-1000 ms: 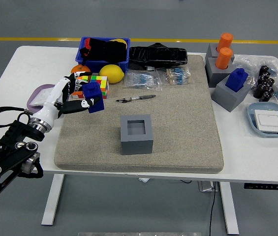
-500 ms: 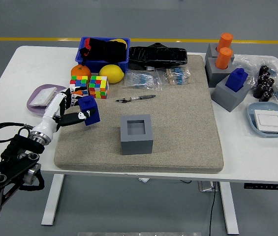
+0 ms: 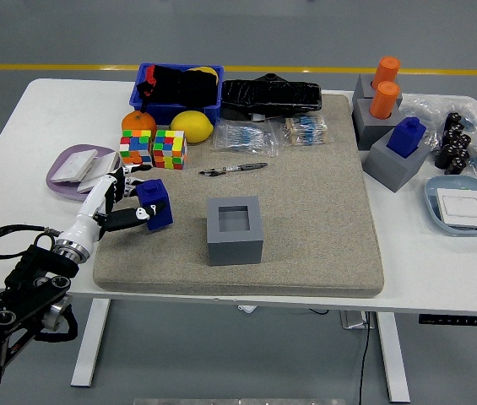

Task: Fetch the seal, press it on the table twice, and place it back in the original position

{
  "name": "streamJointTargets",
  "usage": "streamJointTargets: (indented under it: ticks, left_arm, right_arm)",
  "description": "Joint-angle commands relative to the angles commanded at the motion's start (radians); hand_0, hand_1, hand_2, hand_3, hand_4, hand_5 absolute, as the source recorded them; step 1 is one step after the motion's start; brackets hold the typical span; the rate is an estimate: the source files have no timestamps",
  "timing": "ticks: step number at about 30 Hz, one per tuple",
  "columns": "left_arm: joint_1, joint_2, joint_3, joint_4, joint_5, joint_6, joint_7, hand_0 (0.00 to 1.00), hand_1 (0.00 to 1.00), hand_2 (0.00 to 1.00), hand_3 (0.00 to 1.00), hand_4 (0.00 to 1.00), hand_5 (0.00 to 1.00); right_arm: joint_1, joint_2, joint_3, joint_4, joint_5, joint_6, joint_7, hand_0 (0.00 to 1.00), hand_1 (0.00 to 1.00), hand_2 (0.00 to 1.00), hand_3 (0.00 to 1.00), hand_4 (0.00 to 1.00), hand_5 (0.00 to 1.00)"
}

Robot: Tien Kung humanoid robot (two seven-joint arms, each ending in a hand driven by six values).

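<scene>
Head view: left hand (image 3: 124, 205) grasps blue seal (image 3: 154, 205) above the mat (image 3: 322, 211).

We see a bright, evenly lit scene under soft overhead light. The white table (image 3: 44, 110) is close to washed out but keeps its edges. Shadows are faint and short: a soft one sits under the grey block (image 3: 235, 229) on the beige mat (image 3: 322, 211), and a darker one fills its square hole. The black bag (image 3: 270, 94) shows small glints of glare. Focus is sharp across the whole table, with no motion blur. Straight edges bend only slightly near the corners.
</scene>
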Motion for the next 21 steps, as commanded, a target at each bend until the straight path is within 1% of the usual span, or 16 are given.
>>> streamJointTargets:
  ticks: [9, 21]
  left_arm:
    - [0.007, -0.003, 0.001, 0.01, 0.003, 0.001, -0.007, 0.635, 0.448, 0.419, 0.759, 0.636, 0.002]
    - [0.035, -0.009, -0.005, 0.026, 0.002, -0.003, -0.021, 0.636, 0.448, 0.416, 0.757, 0.641, 0.002]
  right_arm:
    - [-0.002, 0.001, 0.0, 0.002, 0.001, -0.001, 0.002, 0.791, 0.696, 0.667, 0.654, 0.828, 0.469]
    - [-0.006, 0.0, -0.005, 0.003, 0.002, -0.001, 0.005, 0.789, 0.697, 0.667, 0.654, 0.828, 0.469]
